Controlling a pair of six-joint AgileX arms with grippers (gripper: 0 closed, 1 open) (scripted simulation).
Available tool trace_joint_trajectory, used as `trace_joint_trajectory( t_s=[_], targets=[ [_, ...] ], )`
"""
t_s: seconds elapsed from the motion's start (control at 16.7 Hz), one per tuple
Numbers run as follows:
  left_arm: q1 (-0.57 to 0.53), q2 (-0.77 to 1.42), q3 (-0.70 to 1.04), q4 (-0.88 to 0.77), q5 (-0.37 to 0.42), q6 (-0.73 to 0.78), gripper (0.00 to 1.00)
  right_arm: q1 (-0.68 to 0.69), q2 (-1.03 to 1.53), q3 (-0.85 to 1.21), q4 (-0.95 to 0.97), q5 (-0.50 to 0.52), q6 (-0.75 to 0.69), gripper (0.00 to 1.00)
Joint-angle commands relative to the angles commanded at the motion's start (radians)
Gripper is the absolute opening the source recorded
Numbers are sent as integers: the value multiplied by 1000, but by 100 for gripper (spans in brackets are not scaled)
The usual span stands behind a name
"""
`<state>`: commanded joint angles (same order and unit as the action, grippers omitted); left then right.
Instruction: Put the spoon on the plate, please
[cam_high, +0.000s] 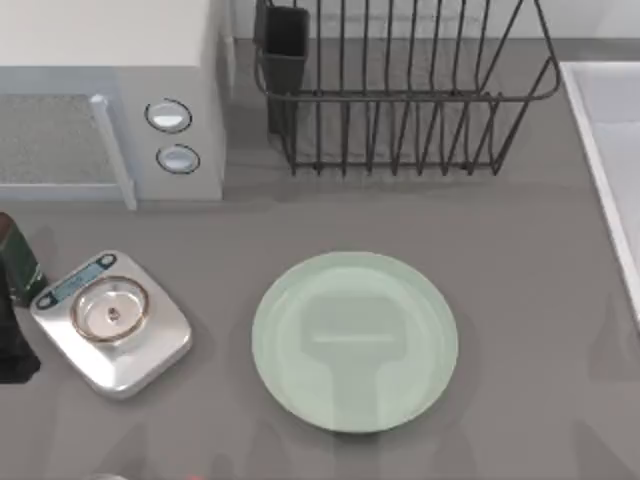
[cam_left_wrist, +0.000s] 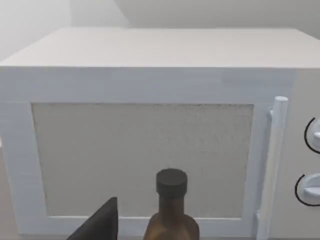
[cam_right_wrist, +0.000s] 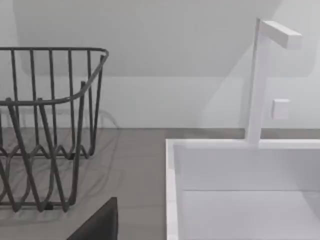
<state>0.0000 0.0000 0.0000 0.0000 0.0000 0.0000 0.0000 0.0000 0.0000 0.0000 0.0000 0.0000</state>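
Spoon (cam_high: 193, 477) placement has not begun: the mint-green plate (cam_high: 355, 342) lies bare near the middle of the table. All I can make out of the spoon is a faint red trace and a pale sliver at the top view's bottom edge, left of the plate and well apart from it — I judge that to be its knob and bowl, but cannot be sure.

The left gripper (cam_left_wrist: 98, 226) looks toward the microwave (cam_left_wrist: 150, 145), with a brown bottle (cam_left_wrist: 171, 212) in front of it. The right gripper (cam_right_wrist: 98, 225) faces the wire dish rack (cam_right_wrist: 45, 130) and the white sink (cam_right_wrist: 240, 185). Whether either pincer is spread or pressed together I cannot tell.

The left arm seems the nearer one for the pick-up. It should come down over the slim handle rather than the broad bowl, pinch across its width, and lift clear before travelling. The kitchen scale (cam_high: 112, 322) sits left of the plate, so a path along the table's near side looks safer. Lower the spoon flat over the plate's centre so neither end overhangs the rim.
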Motion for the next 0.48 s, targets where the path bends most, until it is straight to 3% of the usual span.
trace_joint_trajectory(
  t_s=[0.24, 0.48],
  targets=[
    [0, 0, 0, 0, 0, 0, 100, -15, 33, 26, -28, 2, -33, 100],
    [0, 0, 0, 0, 0, 0, 100, -88, 213, 156, -174, 4, -225, 100]
  ],
)
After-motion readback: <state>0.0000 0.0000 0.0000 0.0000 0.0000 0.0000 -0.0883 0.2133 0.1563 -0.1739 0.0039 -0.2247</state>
